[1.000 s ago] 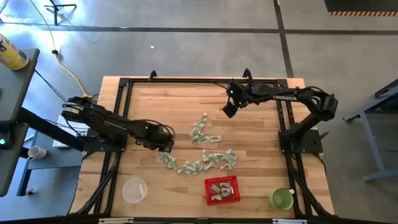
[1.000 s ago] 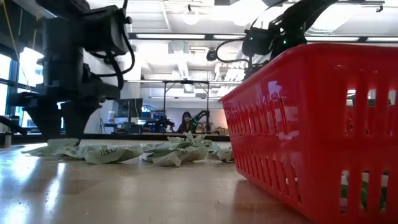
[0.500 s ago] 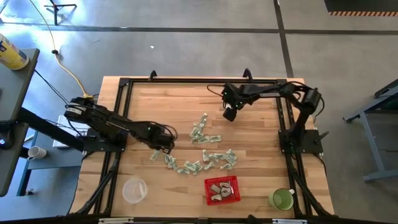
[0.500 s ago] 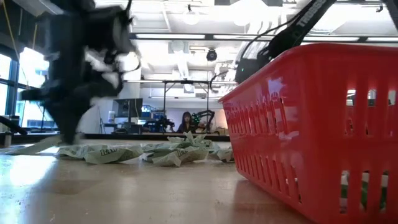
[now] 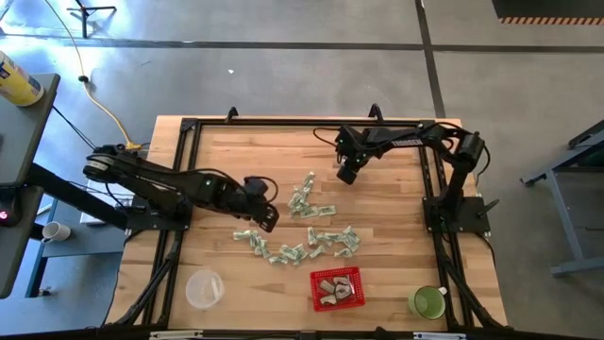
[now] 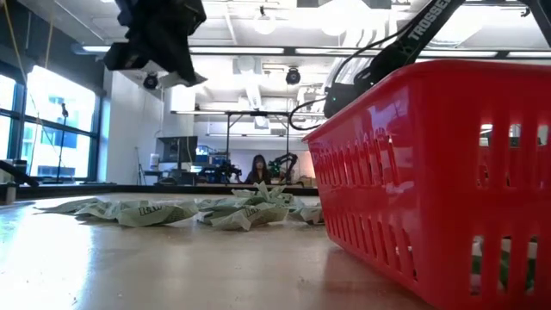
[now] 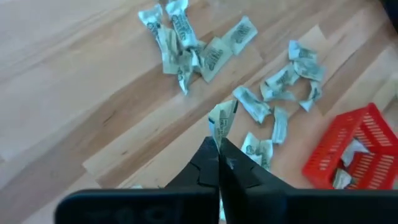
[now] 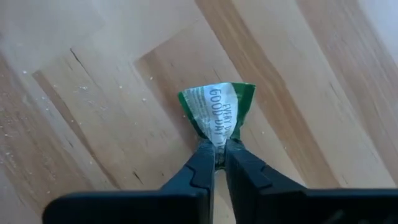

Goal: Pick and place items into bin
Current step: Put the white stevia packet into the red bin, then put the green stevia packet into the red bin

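Many small green-and-white wrapped items (image 5: 304, 241) lie loose in the middle of the wooden table (image 5: 217, 151), also seen in the low view (image 6: 164, 210) and the left wrist view (image 7: 186, 43). The red mesh bin (image 5: 337, 288) stands near the front edge with several items in it. My left gripper (image 5: 268, 220) is high above the table, left of the pile, shut on one item (image 7: 222, 117). My right gripper (image 5: 345, 174) is at the far side, shut on another item (image 8: 217, 112). My left gripper pinches one end of the wrapper (image 7: 218, 129) between its two fingertips, pointing down at a slant. The rest of the item sticks out past the fingertips. It is lifted clear of the table. My right gripper pinches the narrow gathered end of the wrapper (image 8: 217, 140) between its two fingertips, coming from above. The wider printed part spreads out beyond the fingers. I cannot tell whether the item rests on the wood or hangs just over it.
A clear round container (image 5: 204, 289) stands at the front left and a green cup (image 5: 427, 302) at the front right. A black frame (image 5: 179, 161) runs round the table's edges. Bare wood lies at the far left and along the far side.
My left gripper has risen from the table at the left end of the pile with one item, moving a little toward the right edge. My right gripper has come down at the far side while its arm folded back.
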Robot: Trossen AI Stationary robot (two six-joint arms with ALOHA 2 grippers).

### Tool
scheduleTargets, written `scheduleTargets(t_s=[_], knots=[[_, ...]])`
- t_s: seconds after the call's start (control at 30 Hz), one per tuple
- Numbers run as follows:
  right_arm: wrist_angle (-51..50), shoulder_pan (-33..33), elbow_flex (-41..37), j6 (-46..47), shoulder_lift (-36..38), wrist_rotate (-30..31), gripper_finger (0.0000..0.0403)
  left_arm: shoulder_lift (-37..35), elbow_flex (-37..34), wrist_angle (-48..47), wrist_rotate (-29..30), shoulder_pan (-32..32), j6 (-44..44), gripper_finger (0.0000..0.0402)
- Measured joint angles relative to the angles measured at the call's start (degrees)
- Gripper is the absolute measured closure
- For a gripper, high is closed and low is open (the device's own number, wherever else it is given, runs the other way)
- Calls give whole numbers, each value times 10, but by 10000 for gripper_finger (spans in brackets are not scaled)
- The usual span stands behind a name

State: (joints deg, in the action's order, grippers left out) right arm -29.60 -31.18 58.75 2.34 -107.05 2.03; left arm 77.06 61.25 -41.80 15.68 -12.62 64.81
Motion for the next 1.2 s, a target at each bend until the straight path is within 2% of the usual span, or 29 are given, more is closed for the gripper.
scheduleTargets(t_s=[0.07, 0.17, 0.27, 0.4, 0.6, 0.8, 0.9, 1.0, 1.1, 1.2], knots=[[-4, 1, -1, 9, 6, -11, 393, 0, -1, -4, -5, -6, 3, 344], [-30, 17, -2, 30, 33, -31, 393, 0, -1, -2, -8, -18, 4, 317], [-101, 67, -9, 51, 90, -80, 399, 0, -1, -1, -2, -32, 14, 307], [-128, 180, -2, 107, 189, -93, 400, 0, -1, -1, 10, -40, 13, 310], [-110, 403, -3, 322, 270, -92, 401, 0, -1, -9, 19, -39, 13, 331], [4, 583, -3, 490, 232, -72, 402, 0, -1, -10, 20, -39, 13, 345], [89, 632, -2, 536, 190, -55, 402, 1, -1, -10, 20, -39, 14, 345], [138, 653, -3, 572, 145, -49, 397, 13, 0, -11, 9, -39, 14, 339], [136, 665, -3, 600, 116, -36, 360, 33, 0, -11, -4, -40, 14, 320], [136, 677, -3, 620, 111, 0, 296, 54, 0, -12, -22, -40, 16, 290]])
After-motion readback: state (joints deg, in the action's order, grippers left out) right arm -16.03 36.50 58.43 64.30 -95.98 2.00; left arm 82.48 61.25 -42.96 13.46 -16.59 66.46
